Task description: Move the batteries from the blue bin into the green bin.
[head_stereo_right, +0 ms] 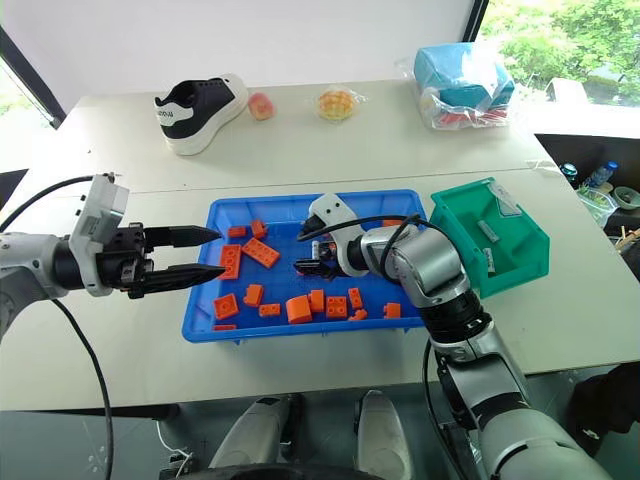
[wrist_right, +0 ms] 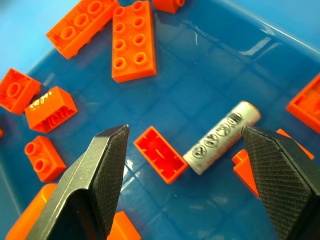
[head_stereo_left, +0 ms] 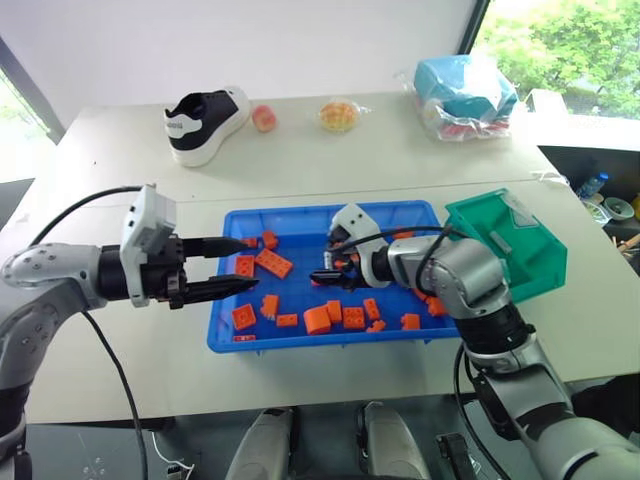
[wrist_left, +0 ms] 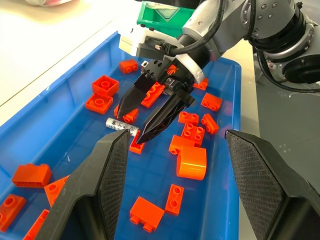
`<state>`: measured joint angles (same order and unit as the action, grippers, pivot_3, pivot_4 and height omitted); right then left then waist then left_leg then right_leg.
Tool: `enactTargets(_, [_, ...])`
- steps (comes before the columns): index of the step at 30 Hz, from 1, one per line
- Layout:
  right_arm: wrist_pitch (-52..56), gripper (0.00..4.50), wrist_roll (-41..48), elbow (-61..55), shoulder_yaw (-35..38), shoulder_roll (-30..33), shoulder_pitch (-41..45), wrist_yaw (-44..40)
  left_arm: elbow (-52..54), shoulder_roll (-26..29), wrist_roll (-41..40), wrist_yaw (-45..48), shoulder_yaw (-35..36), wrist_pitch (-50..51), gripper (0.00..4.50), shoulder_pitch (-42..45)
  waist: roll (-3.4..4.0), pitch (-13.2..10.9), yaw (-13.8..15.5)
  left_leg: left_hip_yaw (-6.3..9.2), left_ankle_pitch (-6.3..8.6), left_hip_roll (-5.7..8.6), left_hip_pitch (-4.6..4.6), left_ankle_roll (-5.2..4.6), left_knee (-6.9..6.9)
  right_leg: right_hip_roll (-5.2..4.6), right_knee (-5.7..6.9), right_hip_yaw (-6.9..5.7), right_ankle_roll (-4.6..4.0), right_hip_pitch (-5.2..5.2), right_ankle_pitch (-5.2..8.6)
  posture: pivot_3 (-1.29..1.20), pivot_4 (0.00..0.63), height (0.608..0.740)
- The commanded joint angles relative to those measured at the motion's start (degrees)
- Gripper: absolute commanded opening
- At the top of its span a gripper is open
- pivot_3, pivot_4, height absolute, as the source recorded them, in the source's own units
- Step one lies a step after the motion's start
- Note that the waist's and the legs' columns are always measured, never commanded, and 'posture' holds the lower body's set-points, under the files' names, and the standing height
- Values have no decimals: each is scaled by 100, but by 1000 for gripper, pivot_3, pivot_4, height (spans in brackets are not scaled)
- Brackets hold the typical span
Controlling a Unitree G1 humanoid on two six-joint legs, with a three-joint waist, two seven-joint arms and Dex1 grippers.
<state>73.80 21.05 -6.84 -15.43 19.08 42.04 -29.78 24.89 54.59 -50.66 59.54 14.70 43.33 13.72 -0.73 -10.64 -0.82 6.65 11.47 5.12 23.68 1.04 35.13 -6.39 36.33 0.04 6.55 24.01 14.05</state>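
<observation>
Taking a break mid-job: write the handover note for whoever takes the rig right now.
Left gripper: open, empty, held level over the left end of the blue bin.
Right gripper: open, pointing down into the blue bin, one finger on each side of a battery, not yet closed on it.
The battery lies flat on the bin floor among orange bricks, one end close to a small brick.
Green bin: to the right of the blue bin. Two small grey pieces lie inside; I cannot tell whether they are batteries.
Left: close on this battery, carry it to the green bin, then check the blue bin for more.
</observation>
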Motion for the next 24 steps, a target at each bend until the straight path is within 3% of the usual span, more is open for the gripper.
enactTargets(1, [77, 3672, -99, 503, -127, -137, -44, 103, 129, -43, -38, -35, 140, -118, 3143, 44, 0, 0, -7, 0, 0, -1, -5, 0, -1, 0, 0, 0, 0, -3, 0, 0, 150, 730])
enactTargets(3, [-84, 3446, -185, 734, -230, -197, 27, 101, 124, -59, -50, -53, 143, -105, 3143, 77, 0, 0, -7, 0, 1, -1, -15, 0, -4, 1, 0, 0, -3, -13, 2, 0, 150, 730])
enactTargets(5, [-235, 2754, -268, 961, -334, -242, 86, 83, 111, -62, -47, -48, 153, -106, 3143, 89, -1, 1, -2, 1, 1, -1, -20, -1, -5, 1, -1, -1, -5, -20, 4, 0, 150, 730])
enactTargets(10, [-564, 123, -486, 1555, -459, -299, 260, 12, 103, -73, -40, -74, 158, -117, 3143, 117, -3, 2, -19, 0, 2, -1, -24, -2, -5, 1, -7, -2, -2, -26, 2, 0, 150, 730])
enactTargets(19, [-743, 69, -513, 1192, -450, -201, 101, -146, 101, -79, -60, -114, 236, -125, 3143, 80, -3, 3, -20, 2, 3, -5, -30, -3, -9, 6, -8, -2, -3, -31, 3, 0, 150, 730])
enactTargets(24, [137, 69, -5, -163, 848, -287, 152, 156, 113, -94, -94, -79, 213, -109, 3143, 31, 3, -4, 0, 4, 4, -3, -18, -4, -9, 3, -9, -1, -4, -20, 3, 0, 150, 730])
